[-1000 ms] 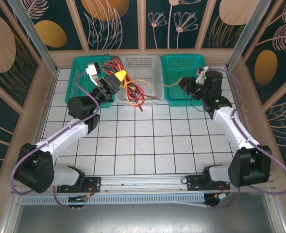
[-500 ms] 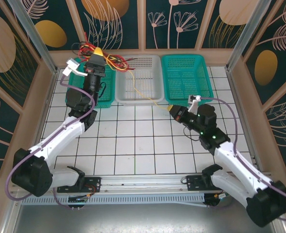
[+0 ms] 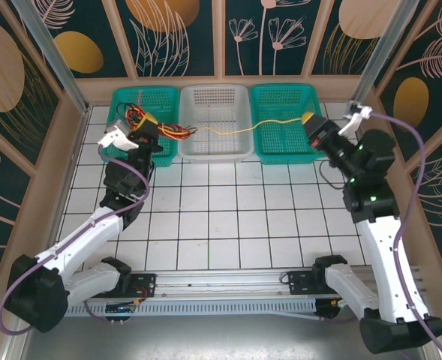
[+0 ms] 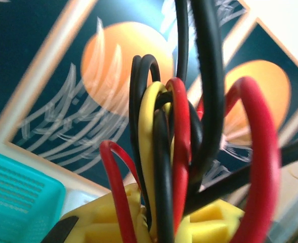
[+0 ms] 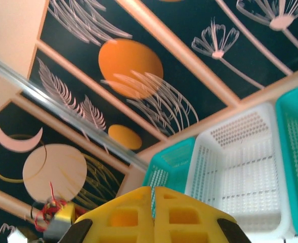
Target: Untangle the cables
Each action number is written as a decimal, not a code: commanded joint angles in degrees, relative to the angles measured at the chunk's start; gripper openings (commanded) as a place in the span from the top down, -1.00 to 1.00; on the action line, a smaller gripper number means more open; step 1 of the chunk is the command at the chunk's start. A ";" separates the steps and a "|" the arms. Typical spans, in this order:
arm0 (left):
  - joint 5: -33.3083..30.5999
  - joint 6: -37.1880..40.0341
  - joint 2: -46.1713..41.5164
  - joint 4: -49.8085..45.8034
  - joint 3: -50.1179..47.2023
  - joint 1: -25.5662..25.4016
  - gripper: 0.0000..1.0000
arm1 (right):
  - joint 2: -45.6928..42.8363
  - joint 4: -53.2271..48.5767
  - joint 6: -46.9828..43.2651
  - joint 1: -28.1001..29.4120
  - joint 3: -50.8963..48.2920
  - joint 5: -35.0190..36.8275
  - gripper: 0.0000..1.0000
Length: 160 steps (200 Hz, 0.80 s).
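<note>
A white tiled tabletop [image 3: 228, 217] carries three baskets along the top of the frame: a green basket [image 3: 123, 101] at left, a white basket [image 3: 217, 105] in the middle and a second green basket [image 3: 284, 97] at right. Over the left one, the left pincer [image 3: 147, 122] pinches a bunch of red, black and yellow cables [image 3: 172, 129]. One yellow cable [image 3: 243, 129] stretches across the white basket to the right pincer [image 3: 309, 120], pressed together on its end.

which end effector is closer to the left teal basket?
Left. Left end effector is over the left teal basket, gripping the cable bundle. Right end effector, holding the yellow cable, is past the white basket, at the right teal basket's right edge.
</note>
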 commanded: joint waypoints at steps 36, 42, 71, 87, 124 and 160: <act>11.30 -7.94 -5.84 -3.80 -10.02 -1.43 1.00 | 5.97 -3.77 0.00 -9.63 4.24 -1.99 1.00; 9.16 -7.90 -6.49 -6.57 -10.19 -1.76 1.00 | 5.98 -2.90 0.81 -9.69 3.53 -3.29 1.00; 2.98 -11.40 -9.38 -11.97 -11.69 -1.78 1.00 | 4.89 -0.06 2.15 -8.53 -0.29 -6.69 1.00; -0.38 -13.70 -8.97 -16.44 -10.35 -1.78 1.00 | 3.76 -2.00 0.38 -7.96 -0.62 -6.10 1.00; -3.38 -19.84 -6.21 -23.52 -9.12 -1.79 1.00 | 2.40 -7.53 -1.87 -9.45 2.31 -2.76 1.00; -10.16 -26.20 -6.45 -31.42 -8.30 -2.13 1.00 | 1.60 -4.09 1.98 -9.76 0.39 -6.49 1.00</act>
